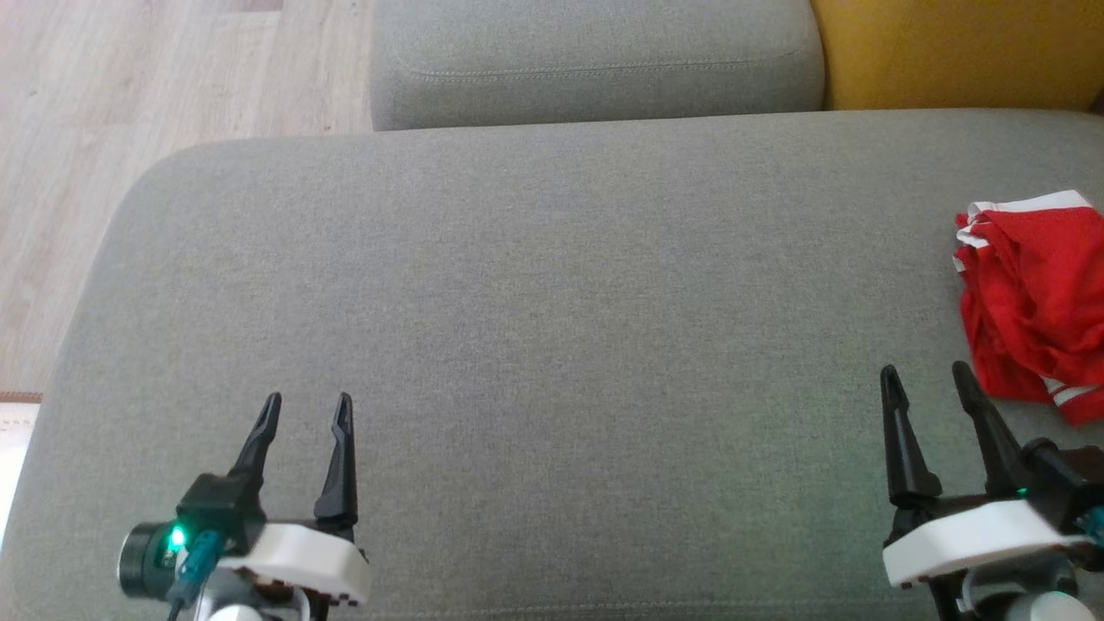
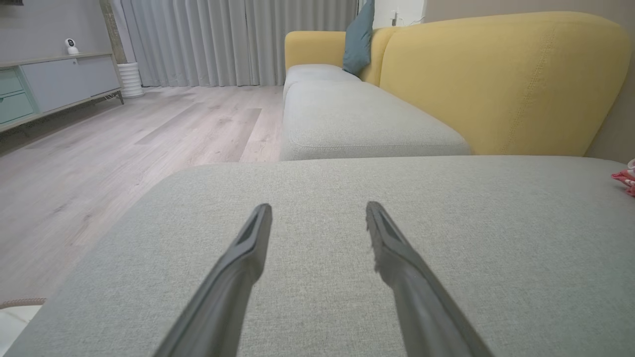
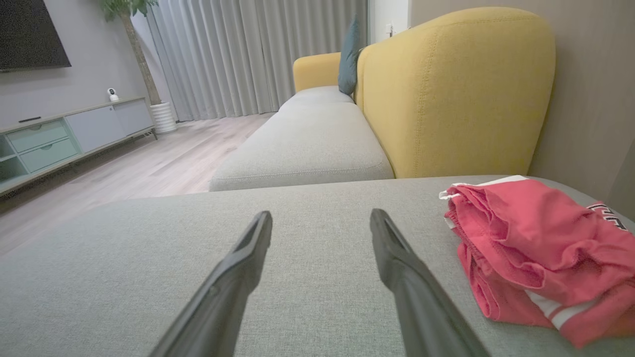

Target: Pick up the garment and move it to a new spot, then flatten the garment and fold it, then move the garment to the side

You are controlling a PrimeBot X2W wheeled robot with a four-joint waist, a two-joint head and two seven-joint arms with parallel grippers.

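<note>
The red garment (image 1: 1031, 302) with white trim lay crumpled in a heap on the grey seat cushion (image 1: 552, 285), at about three o'clock in the head view and running off that edge. In the right wrist view the garment (image 3: 536, 238) sat at roughly four o'clock, with dark lettering showing on one fold. In the left wrist view only a sliver of it (image 2: 626, 178) showed, at three o'clock.

The left gripper (image 1: 309, 404) hung at seven o'clock in the head view, its fingers spread and holding nothing, well apart from the garment. The right gripper (image 1: 925, 373) hung at five o'clock, also released and empty. The garment lay near it, toward its one o'clock, without touching either finger.

In each wrist view, the spread fingers (image 2: 248, 248) (image 3: 397, 248) pointed across bare cushion.

A yellow backrest (image 3: 456, 89) stood at one o'clock in the right wrist view, with a blue pillow (image 3: 349, 54) at twelve o'clock, grey curtains (image 3: 248, 54) at eleven and pale wood floor (image 3: 149, 163) at nine.
</note>
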